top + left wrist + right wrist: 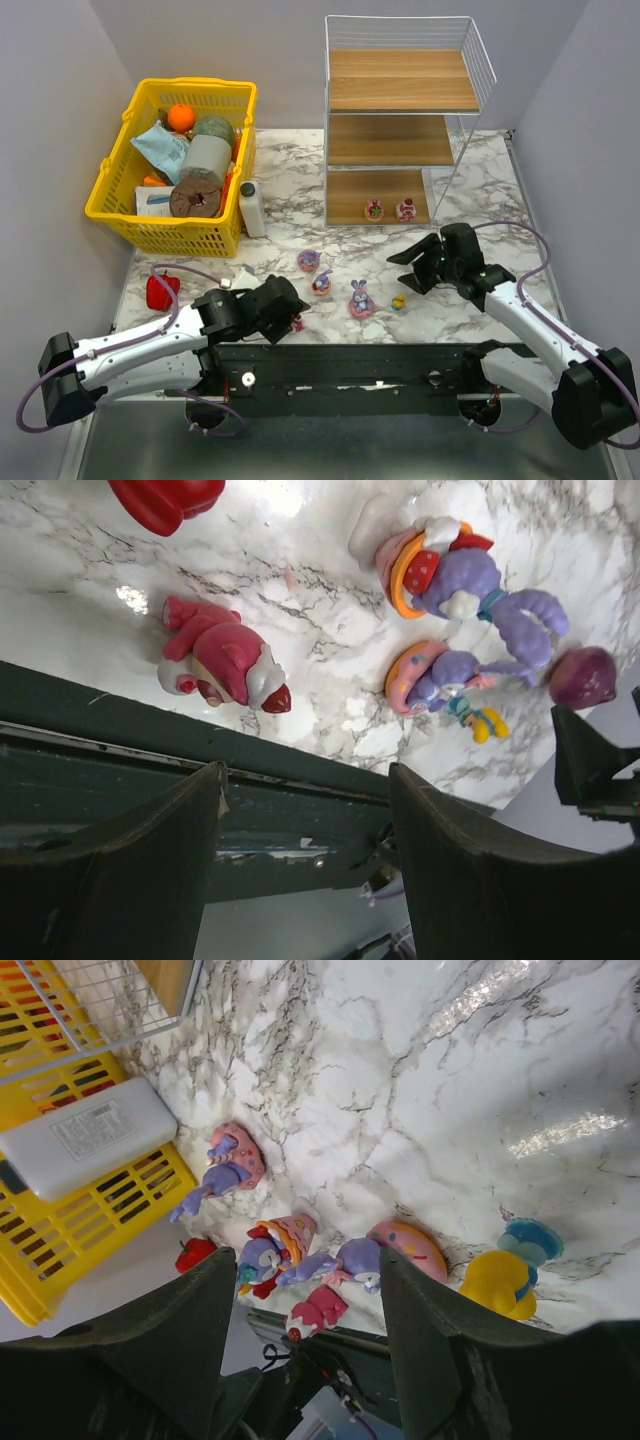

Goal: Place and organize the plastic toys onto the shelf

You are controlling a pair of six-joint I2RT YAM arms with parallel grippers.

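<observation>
Two small toys (374,209) (406,210) stand on the bottom board of the white wire shelf (400,95). Several more lie on the marble table: purple bunny-eared ones (309,260) (321,283) (361,300), a yellow-haired doll (398,302) and a tiny pink-red one (297,322). My left gripper (285,305) is open and empty just left of the pink-red toy (225,665); two bunny toys (450,575) (440,675) lie beyond. My right gripper (415,262) is open and empty, hovering right of the group; its view shows bunny toys (235,1165) (275,1250) (400,1250), the pink-red toy (318,1312) and the yellow doll (505,1275).
A yellow basket (110,190) full of items stands at the back left, with a white bottle (252,208) beside it. A red pepper-shaped item (160,291) lies at the left near the front edge. The dark arm mounting rail (350,365) runs along the table's near edge.
</observation>
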